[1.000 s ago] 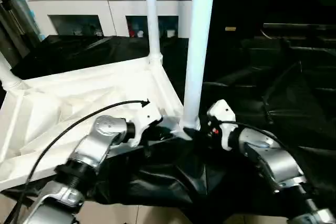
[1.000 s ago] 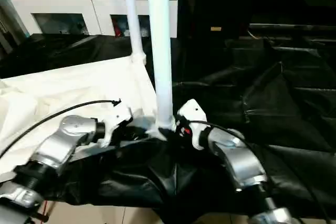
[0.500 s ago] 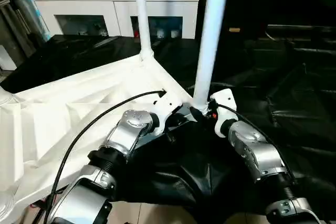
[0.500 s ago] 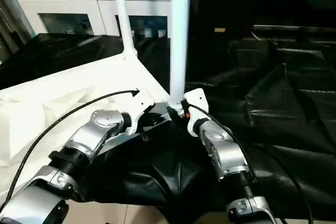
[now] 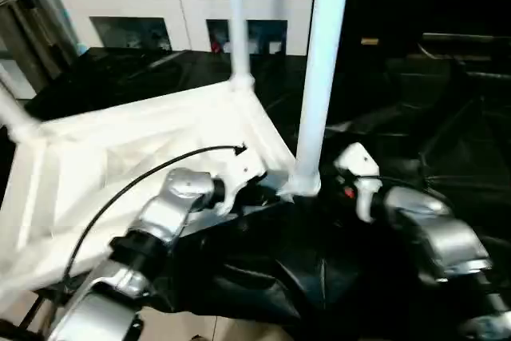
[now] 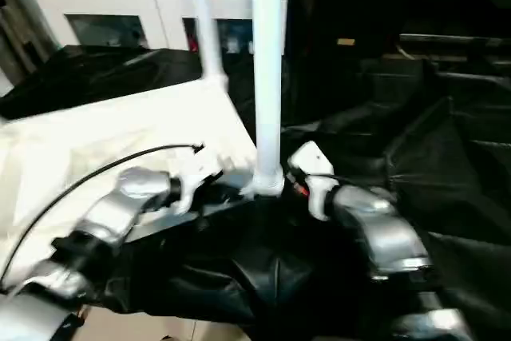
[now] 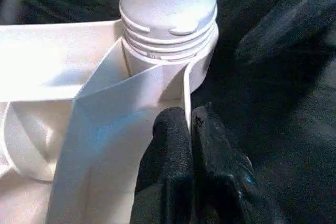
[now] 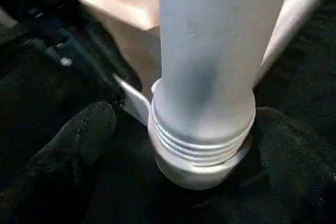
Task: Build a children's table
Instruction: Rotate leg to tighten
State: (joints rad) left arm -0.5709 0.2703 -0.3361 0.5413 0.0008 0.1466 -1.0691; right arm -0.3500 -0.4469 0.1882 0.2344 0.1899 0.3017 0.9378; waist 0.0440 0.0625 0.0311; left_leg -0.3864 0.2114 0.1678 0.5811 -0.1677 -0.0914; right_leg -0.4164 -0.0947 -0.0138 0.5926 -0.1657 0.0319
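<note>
The white plastic square tabletop (image 5: 136, 157) lies upside down, ribbed underside up, on a bench draped in crinkled black sheeting (image 5: 415, 117), and the near corner is where it's all happening. A long white tubular leg (image 5: 319, 77) stands upright in the round corner socket (image 7: 202, 66) there, its threaded end seated in the collar. The left pincer (image 7: 190, 129) is right at that corner, its two black fingers pinched together on the thin white rib wall of the tabletop, just beside the socket. The right pincer (image 8: 173, 145) comes in from the other side, spread wide, one black finger (image 8: 73, 145) on each side of the leg's threaded base; I can't tell whether they touch it. A second white tubular leg (image 5: 237, 21) stands in the far corner, a third (image 5: 12, 113) at the left edge. Behind, a white cabinet with glass doors (image 5: 184, 13).
</note>
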